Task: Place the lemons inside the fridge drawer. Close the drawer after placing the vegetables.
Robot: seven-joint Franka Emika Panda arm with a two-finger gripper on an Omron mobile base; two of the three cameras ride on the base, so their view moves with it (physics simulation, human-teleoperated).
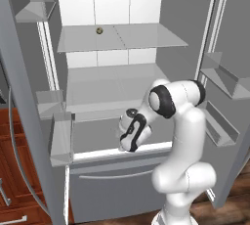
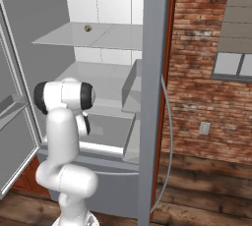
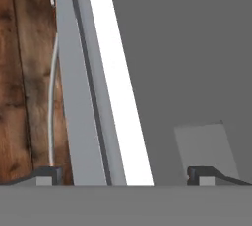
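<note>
**Inspector A:** State of the gripper (image 3: 125, 173)?

**Inspector B:** Jaws spread wide, nothing between them. In the hand view the two dark fingertips (image 3: 47, 173) sit far apart at the bottom edge. The wrist points down over the fridge's lower section.

**Inspector A:** And the fridge drawer (image 3: 187, 63)?

**Inspector B:** A wide grey bin below the gripper. In the left base view its front (image 1: 97, 133) lies at about 6 o'clock from the hand; the small pale rectangular mark (image 3: 204, 146) shows in the hand view at roughly 4 o'clock. A white ledge (image 1: 117, 153) runs along its front edge, and the taller grey panel with the long bar handle (image 1: 114, 185) sits beneath it.

**Inspector A:** The lemons?

**Inspector B:** One small round yellowish item (image 1: 99, 31) rests on the upper glass shelf (image 1: 146, 38), at 12 o'clock from the hand and well apart from it. Too small to confirm as a lemon.

**Inspector A:** Doors?

**Inspector B:** Both fridge doors (image 1: 22, 97) stand open.
</note>
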